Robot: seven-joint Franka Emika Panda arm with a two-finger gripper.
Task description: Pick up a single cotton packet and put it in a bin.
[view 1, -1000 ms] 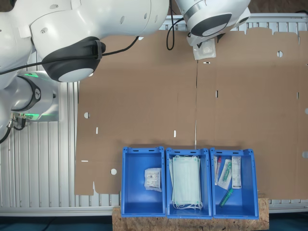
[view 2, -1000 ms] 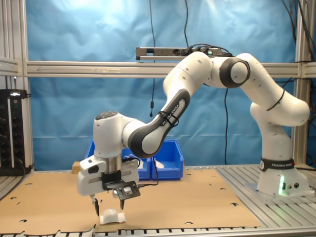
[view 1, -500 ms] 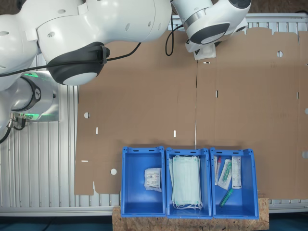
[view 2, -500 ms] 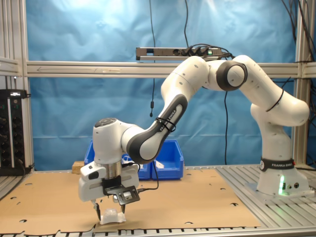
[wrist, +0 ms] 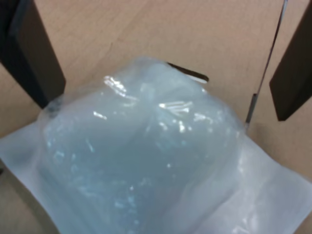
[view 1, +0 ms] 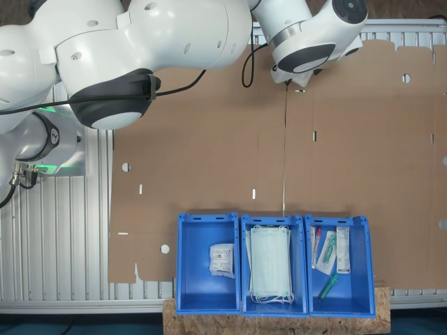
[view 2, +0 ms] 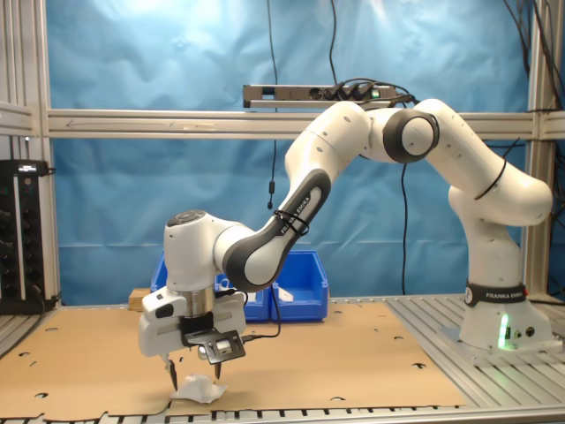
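A puffy cotton packet (wrist: 146, 165) lies on the cardboard-covered desk (view 2: 353, 362), bulging upward, roughly square, with no clear long axis. The tool (view 2: 195, 379) hangs over it, fingers (wrist: 34, 53) spread apart on either side. Farther back stand blue bins (view 1: 207, 262).

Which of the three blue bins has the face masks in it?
The middle bin, holding pale green masks; one neighbour holds a printed white packet, the other small packaged items.

Three blue bins (view 1: 272, 264) on cardboard (view 1: 209, 139)
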